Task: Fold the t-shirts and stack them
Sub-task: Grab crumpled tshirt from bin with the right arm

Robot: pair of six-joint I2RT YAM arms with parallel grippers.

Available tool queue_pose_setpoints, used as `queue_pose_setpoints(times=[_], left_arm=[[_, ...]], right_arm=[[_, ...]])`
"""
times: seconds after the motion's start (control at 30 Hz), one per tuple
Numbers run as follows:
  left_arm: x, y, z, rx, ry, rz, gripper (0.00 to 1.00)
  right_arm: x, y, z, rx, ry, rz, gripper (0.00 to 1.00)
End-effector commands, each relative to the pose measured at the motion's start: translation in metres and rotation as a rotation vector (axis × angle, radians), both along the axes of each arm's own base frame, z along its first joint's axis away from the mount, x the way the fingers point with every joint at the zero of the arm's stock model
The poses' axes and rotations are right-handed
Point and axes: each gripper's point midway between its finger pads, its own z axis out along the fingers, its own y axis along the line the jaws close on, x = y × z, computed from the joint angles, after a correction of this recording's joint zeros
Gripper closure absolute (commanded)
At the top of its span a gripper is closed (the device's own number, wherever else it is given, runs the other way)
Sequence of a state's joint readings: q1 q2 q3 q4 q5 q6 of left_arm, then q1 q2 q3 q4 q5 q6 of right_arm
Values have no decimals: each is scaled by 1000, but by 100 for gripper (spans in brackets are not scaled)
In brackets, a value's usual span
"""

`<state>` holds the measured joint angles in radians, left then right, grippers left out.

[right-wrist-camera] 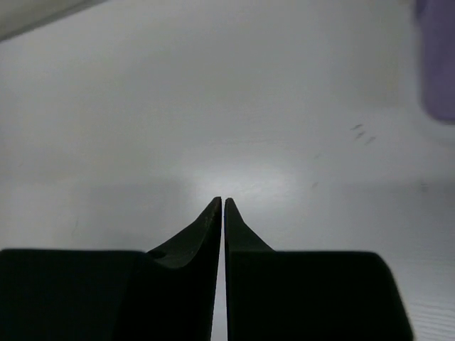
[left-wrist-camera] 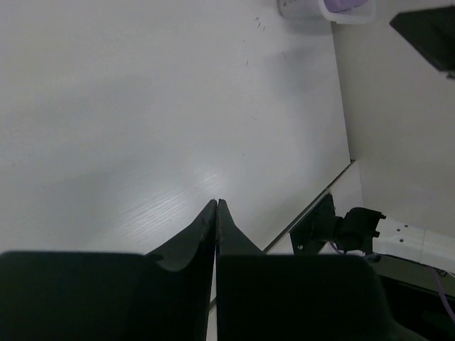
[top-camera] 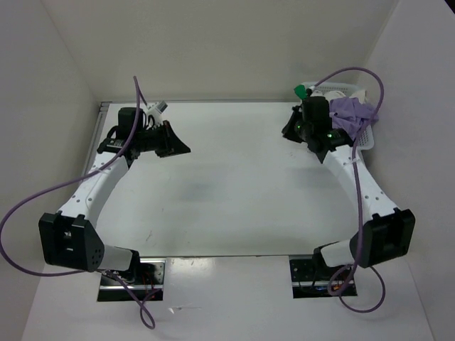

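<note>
The t-shirts lie bundled in a white mesh basket (top-camera: 365,139) at the table's far right corner. The lavender purple t-shirt (top-camera: 352,114) is on top and drapes over the rim. A corner of the bright green t-shirt (top-camera: 301,91) pokes out at the back left, with a pale patch (top-camera: 330,93) next to it. My right gripper (top-camera: 288,132) hovers just left of the basket, shut and empty (right-wrist-camera: 222,201); purple cloth (right-wrist-camera: 437,64) blurs at that view's right edge. My left gripper (top-camera: 179,148) is at the far left over bare table, also shut on nothing (left-wrist-camera: 217,202).
White walls enclose the table on the left, back and right. The basket (left-wrist-camera: 328,10) shows at the top of the left wrist view, and the table's near edge (left-wrist-camera: 313,206) runs diagonally there. Purple cables loop off both arms.
</note>
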<state>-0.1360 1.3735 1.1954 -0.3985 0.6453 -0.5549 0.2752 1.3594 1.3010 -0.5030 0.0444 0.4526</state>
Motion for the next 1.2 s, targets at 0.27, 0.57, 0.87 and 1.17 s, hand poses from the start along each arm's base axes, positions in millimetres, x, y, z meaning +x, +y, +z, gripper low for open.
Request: queue_pose_setpoints(times=[0.27, 0.57, 0.87, 1.17], left_arm=[[-32, -20, 16, -20, -78, -57, 59], [-39, -28, 12, -22, -82, -87, 53], [-35, -30, 2, -22, -50, -82, 51], [-11, -30, 26, 0, -118, -58, 51]], right_arm=[[69, -207, -19, -201, 69, -601, 41], [88, -247, -53, -187, 113, -673, 28], [113, -227, -70, -67, 116, -572, 63], [100, -217, 78, 57, -219, -547, 99]])
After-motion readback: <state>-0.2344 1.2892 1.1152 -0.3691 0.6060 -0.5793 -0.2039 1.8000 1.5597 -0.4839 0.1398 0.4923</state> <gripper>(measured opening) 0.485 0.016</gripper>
